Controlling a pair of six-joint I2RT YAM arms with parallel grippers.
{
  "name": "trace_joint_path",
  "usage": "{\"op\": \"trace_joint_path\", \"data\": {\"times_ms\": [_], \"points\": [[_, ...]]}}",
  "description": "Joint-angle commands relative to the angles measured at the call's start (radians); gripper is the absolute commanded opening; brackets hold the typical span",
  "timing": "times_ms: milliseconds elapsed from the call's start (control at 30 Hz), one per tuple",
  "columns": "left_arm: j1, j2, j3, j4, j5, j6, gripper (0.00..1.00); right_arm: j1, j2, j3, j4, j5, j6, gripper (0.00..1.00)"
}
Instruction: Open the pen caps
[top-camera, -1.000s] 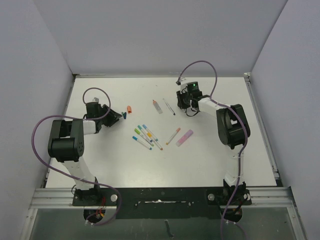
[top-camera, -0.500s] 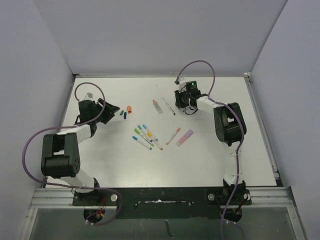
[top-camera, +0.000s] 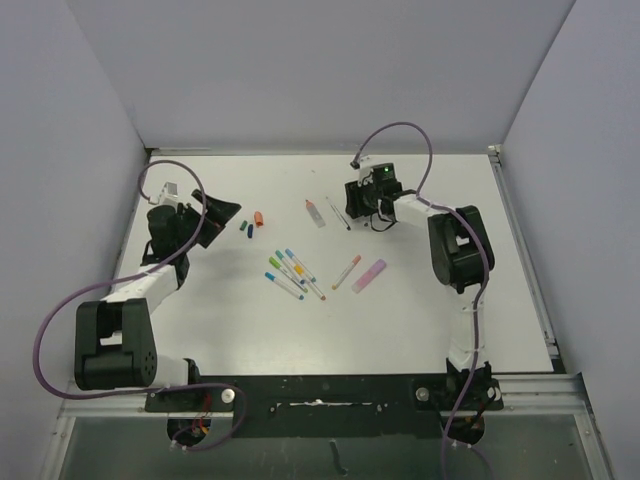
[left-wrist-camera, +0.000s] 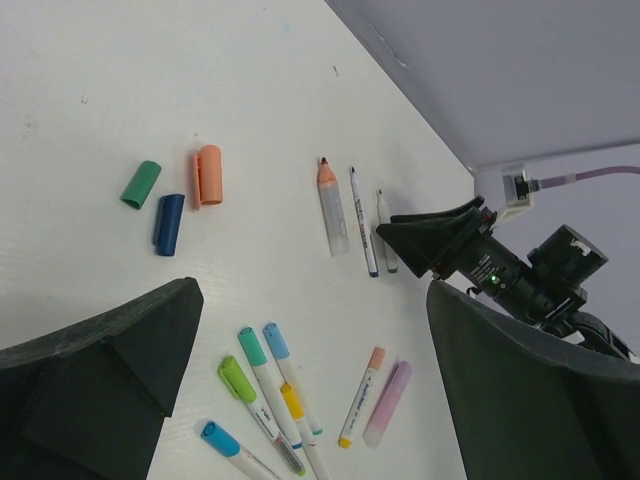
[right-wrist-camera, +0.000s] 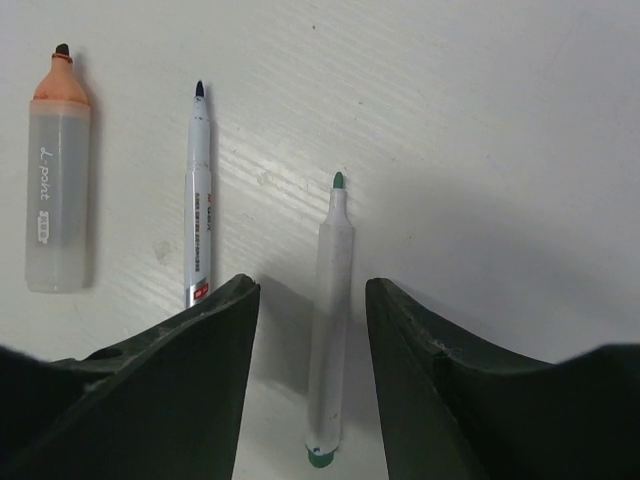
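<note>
1. Your left gripper (left-wrist-camera: 310, 295) hangs over the left side of the bench (top-camera: 420, 320), toward its far edge. Its jaws are spread wide and hold nothing.
2. Just right of it, three loose caps lie on the bench: a green cap (left-wrist-camera: 141, 184), a dark blue cap (left-wrist-camera: 169, 224) and an orange cap (left-wrist-camera: 209, 174).
3. Near the bench's middle, five capped pens lie close together: teal cap (left-wrist-camera: 252, 346), pale blue cap (left-wrist-camera: 275, 339), lime cap (left-wrist-camera: 235, 378), yellow cap (left-wrist-camera: 291, 401) and bright blue cap (left-wrist-camera: 217, 437). Expect these caps to be light, hard and slick. Pinch one across its middle, grip the white barrel just beside it with the other arm, and pull straight along the pen. The round, crowded barrels may roll, so start with an outer pen.
4. Right of that group, a peach cap (left-wrist-camera: 376, 358) and a purple cap (left-wrist-camera: 397, 375) sit on two more pens, side by side.
5. Toward the far edge lie three uncapped pens: an orange-tipped highlighter (left-wrist-camera: 332, 210), a dark-tipped pen (left-wrist-camera: 362, 220) and a green-tipped pen (right-wrist-camera: 330, 320).
6. Your right gripper (right-wrist-camera: 311, 285) straddles that green-tipped pen. Its jaws are parted and clear of the pen on both sides, pinching nothing.
</note>
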Motion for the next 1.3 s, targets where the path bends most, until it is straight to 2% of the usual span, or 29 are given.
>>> {"op": "trace_joint_path", "data": {"times_ms": [0,233,367,500,800,1267], "points": [[-0.003,-0.038,-0.021,0.139,0.031,-0.037,0.98,0.007,-0.149,-0.065,0.115,0.009,0.032,0.52],[-0.016,-0.002,-0.010,0.141,0.057,-0.017,0.98,0.085,-0.315,-0.126,0.036,0.013,-0.019,0.73],[-0.030,0.020,0.034,0.082,0.062,0.014,0.98,0.188,-0.346,-0.132,-0.075,0.023,-0.059,0.77],[-0.035,0.035,0.043,0.070,0.066,0.019,0.98,0.276,-0.375,-0.188,-0.112,0.057,-0.053,0.76],[-0.035,0.047,0.026,0.082,0.058,0.008,0.98,0.364,-0.366,-0.229,-0.143,0.061,-0.064,0.62],[-0.035,0.055,0.005,0.107,0.060,-0.012,0.98,0.441,-0.320,-0.279,-0.115,0.108,-0.064,0.61]]}}
